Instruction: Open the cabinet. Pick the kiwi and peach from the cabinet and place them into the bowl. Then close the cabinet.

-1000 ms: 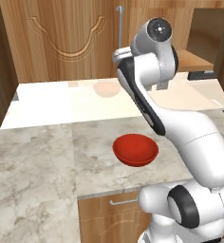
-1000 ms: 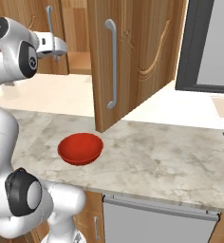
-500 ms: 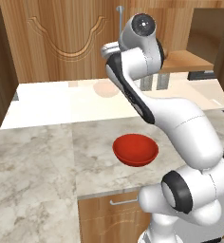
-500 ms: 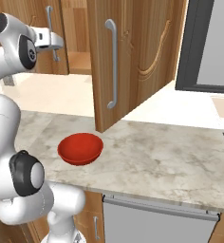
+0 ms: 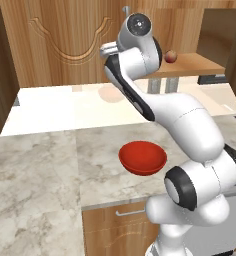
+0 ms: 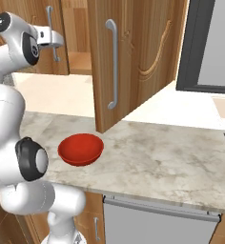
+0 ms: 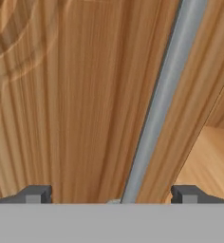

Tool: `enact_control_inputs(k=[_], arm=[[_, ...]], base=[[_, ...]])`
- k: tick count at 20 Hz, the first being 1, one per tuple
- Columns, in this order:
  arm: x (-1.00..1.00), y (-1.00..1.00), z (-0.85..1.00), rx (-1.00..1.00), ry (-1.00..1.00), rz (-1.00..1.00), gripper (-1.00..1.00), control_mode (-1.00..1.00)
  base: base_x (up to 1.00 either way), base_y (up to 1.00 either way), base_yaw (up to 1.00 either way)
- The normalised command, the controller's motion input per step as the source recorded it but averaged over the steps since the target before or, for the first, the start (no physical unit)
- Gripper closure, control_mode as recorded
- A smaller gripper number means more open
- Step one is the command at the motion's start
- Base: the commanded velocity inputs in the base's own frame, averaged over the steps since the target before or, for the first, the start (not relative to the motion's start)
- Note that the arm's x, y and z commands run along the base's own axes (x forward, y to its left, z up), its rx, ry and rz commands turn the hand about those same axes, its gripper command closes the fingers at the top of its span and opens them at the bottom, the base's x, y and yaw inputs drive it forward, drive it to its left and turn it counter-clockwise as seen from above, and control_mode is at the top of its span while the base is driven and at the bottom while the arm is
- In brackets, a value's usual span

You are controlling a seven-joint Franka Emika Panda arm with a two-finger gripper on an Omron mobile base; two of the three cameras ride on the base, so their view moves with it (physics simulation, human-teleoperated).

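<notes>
The cabinet's left door [image 5: 65,45] is closed, and its right door [image 6: 143,57] is swung open over the counter. My gripper [image 7: 111,194] is open and close against the left door, with that door's silver handle [image 7: 161,95] running up between the fingertips [image 7: 35,193]. The hand [image 5: 106,50] sits high by the same handle [image 6: 50,26], and the gripper [image 6: 57,38] holds nothing. The peach [image 5: 171,56] rests on the shelf inside the open half. The red bowl [image 5: 142,157] [image 6: 81,149] stands on the counter below. The kiwi is out of view.
The marble counter [image 6: 171,157] runs to the right under the open door, whose handle [image 6: 113,62] faces the bowl. A dark framed appliance [image 6: 209,47] hangs at the far right. A pale glossy backsplash [image 5: 50,110] lies under the cabinet.
The arm has turned and carried the hand leftward and up to the closed left door's handle. The jaws stay open. Bowl and peach have not moved.
</notes>
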Motion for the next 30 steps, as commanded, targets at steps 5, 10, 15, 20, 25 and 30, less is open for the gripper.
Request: enact_control_inputs(k=[5,10,15,20,25,30], arm=[[0.40,0.00,0.00,0.01,0.00,0.00,-1.00,-1.00],[0.42,0.00,0.00,0.01,0.00,0.00,-1.00,-1.00],[0.42,0.00,-0.03,0.00,0.00,0.00,-1.00,-1.00],[0.37,0.00,-0.13,0.00,0.00,0.00,1.00,-1.00],[0.16,0.00,-0.18,0.00,0.00,0.00,1.00,-1.00],[0.06,0.00,-0.10,0.00,0.00,0.00,1.00,-1.00]], base=[[0.00,0.00,0.00],[0.00,0.00,0.00],[0.00,0.00,0.00],[0.00,0.00,0.00],[0.00,0.00,0.00],[0.00,0.00,0.00]])
